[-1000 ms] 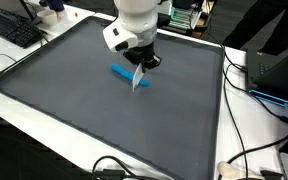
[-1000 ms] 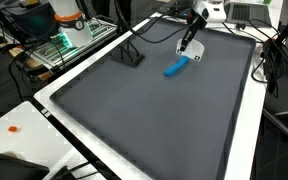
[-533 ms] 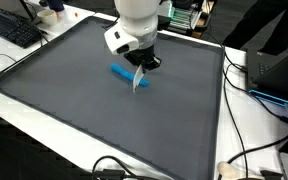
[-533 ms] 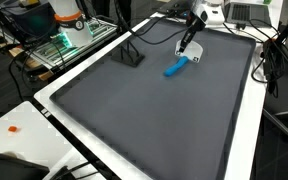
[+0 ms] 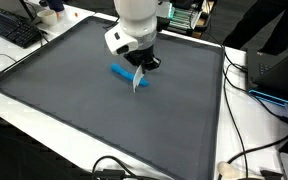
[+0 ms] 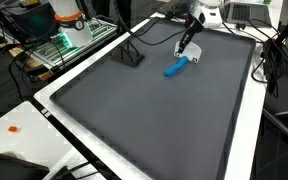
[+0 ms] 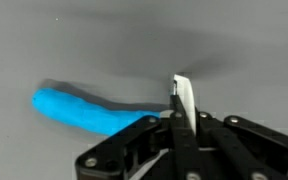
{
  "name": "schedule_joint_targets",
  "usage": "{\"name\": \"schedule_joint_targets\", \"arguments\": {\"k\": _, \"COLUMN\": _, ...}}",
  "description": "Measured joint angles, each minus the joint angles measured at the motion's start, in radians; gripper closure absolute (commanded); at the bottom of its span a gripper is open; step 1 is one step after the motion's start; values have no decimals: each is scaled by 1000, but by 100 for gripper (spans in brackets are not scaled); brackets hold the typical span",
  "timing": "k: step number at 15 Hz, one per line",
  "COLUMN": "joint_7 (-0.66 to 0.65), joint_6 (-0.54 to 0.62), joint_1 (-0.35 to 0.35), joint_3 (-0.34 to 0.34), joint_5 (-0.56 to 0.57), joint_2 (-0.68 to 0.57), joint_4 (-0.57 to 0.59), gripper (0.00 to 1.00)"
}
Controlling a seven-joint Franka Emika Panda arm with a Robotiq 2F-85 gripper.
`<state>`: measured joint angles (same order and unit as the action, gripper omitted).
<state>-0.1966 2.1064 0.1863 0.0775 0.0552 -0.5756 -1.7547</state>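
Firmly pinched in the gripper (image 7: 181, 128): a broad, flat white blade (image 7: 184, 100), held on edge, lower end pointing down at the grey mat (image 5: 74, 110). Closed tight on that blade, with no gap visible in the wrist view. Hangs low over the far half of the mat in both exterior views, blade (image 5: 137, 80) slanting down below the fingers.

Just beside the blade's foot, flat on the mat: a blue stick-like piece (image 7: 84, 110), one end running past the blade. Touching or merely close, cannot tell.

Judged as a step of working the blade's edge at the blue piece (image 6: 176, 68). Calls next for a tight pinch, a low edge and a slow hand, so as not to bend the blade or knock the blue piece askew.

Further out: a black stand (image 6: 131, 55) on the mat, a keyboard (image 5: 14, 30) and cables beyond the white border.
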Motion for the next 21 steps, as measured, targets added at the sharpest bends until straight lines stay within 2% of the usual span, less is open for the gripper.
{"name": "schedule_joint_targets", "arguments": {"k": 11, "joint_7": 0, "joint_6": 2, "joint_1": -25, "joint_3": 0, "joint_5": -96, "joint_2": 79, "joint_4": -125, "gripper": 99}}
{"name": "schedule_joint_targets", "arguments": {"k": 16, "joint_7": 1, "joint_6": 61, "joint_1": -19, "joint_3": 6, "joint_5": -96, "joint_2": 102, "joint_4": -176, "gripper": 99}}
{"name": "schedule_joint_targets", "arguments": {"k": 21, "joint_7": 0, "joint_6": 135, "joint_1": 8, "joint_3": 8, "joint_5": -42, "joint_2": 117, "joint_4": -215, "gripper": 99}}
